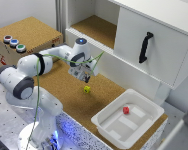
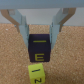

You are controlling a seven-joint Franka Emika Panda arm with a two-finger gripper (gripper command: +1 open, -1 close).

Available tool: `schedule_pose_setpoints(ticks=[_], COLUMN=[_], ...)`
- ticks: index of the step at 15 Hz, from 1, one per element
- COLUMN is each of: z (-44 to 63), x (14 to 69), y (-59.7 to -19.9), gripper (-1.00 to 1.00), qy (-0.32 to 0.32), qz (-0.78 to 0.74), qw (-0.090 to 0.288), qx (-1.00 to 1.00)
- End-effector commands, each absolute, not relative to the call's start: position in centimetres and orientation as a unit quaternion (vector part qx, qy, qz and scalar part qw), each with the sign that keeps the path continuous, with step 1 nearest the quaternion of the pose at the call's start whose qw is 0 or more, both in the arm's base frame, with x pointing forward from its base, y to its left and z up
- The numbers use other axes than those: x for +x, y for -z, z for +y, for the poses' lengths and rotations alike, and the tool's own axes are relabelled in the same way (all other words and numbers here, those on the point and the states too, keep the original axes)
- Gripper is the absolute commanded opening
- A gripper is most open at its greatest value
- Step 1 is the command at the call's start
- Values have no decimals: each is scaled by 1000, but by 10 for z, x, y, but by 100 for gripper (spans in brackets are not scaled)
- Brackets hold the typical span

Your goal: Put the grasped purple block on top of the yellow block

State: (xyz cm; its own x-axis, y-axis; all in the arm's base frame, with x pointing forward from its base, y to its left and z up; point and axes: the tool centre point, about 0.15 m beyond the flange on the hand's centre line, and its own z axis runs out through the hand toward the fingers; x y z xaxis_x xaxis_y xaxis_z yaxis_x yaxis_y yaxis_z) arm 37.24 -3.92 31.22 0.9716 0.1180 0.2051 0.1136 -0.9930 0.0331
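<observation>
The hand [image 2: 40, 37] grips the purple block [image 2: 39, 47] between its two fingers [image 2: 21, 27], held above the cork bench [image 1: 69, 87]. The yellow block [image 2: 36, 73] lies on the bench just beside it; a red cube [image 1: 126, 110] sits in the white tray [image 1: 106, 127]

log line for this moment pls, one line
pincer: shut on purple block | yellow block: on cork, under pincer, not touching | red cube: in white bin | stack: not yet done
</observation>
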Motion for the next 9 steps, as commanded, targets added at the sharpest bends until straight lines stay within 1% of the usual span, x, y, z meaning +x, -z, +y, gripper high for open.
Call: schedule_pose_setpoints(ticks=[1,4,5,7,9], z=[-50,-26,-21,-10,-6], x=[409,420,421,416,407], y=[-275,-278,-277,-274,-278], gripper=[-100,-100,-100,-100,-100], qy=[-92,-94,-86,-69,-61], qz=[98,146,152,185,183], qw=[-8,1,-8,-3,-9], qx=[991,985,985,980,981])
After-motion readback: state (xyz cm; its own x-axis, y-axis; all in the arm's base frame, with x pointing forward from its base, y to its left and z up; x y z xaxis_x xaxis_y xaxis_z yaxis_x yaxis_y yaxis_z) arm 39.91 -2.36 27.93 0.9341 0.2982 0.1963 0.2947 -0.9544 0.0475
